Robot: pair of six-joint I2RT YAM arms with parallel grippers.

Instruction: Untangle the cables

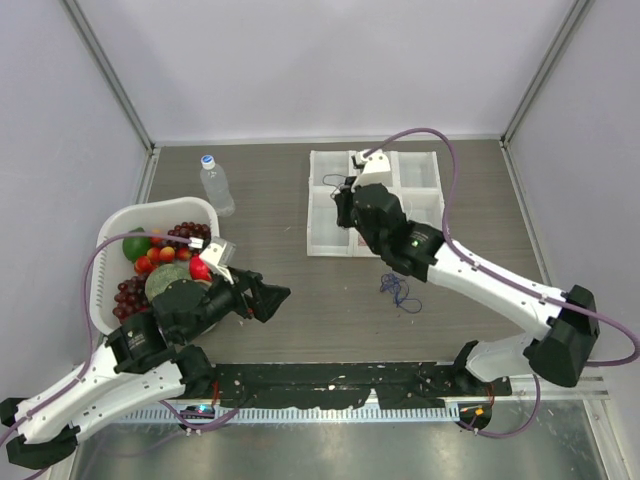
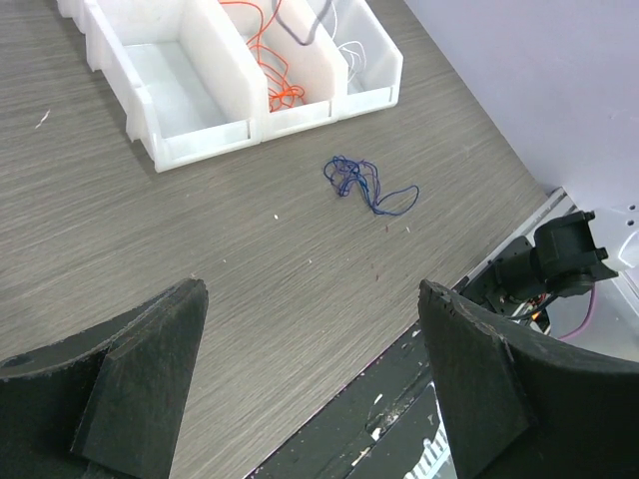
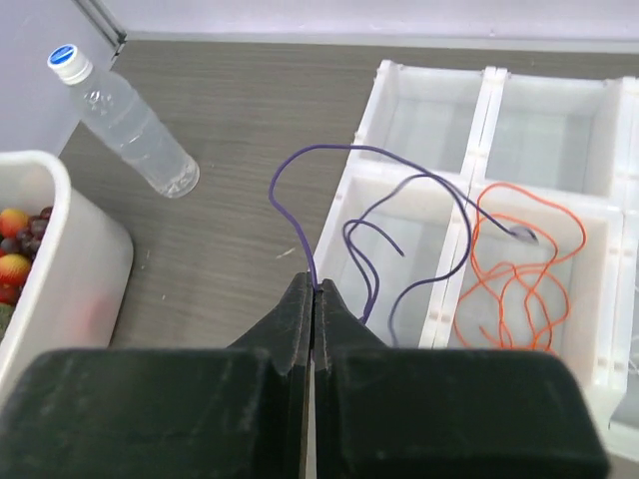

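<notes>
R claw [image 3: 314, 292]: jaws fully closed, pinching a thin purple cable [image 3: 349, 149] right at the tips. From the pinch the cable arcs up and over the white compartment tray [image 3: 429, 100]. Its loose strands drop into the compartment just beside the one w/ the orange cable [image 3: 499, 271]. One strand crosses the divider toward the orange; we can't tell if they touch. The top view puts this claw above the tray's L side.

L claw [image 2: 310, 289]: jaws spread wide, nothing betw. them, held over bare tabletop and well apart from the tray.

Other cables:
- Orange: loose loops inside its own compartment, bunched at one end per the L wrist view.
- White cable [image 2: 349, 50]: faint, in the end compartment next to the orange.
- Blue cable [image 2: 349, 178]: small knotted tangle flat on the table [image 1: 280, 200], near the tray's front edge, outside it. No claw is touching it.

Elsewhere: water bottle [image 1: 216, 185] on the table L of the tray; white basket [image 1: 110, 230] w/ fruit beside the L arm.
</notes>
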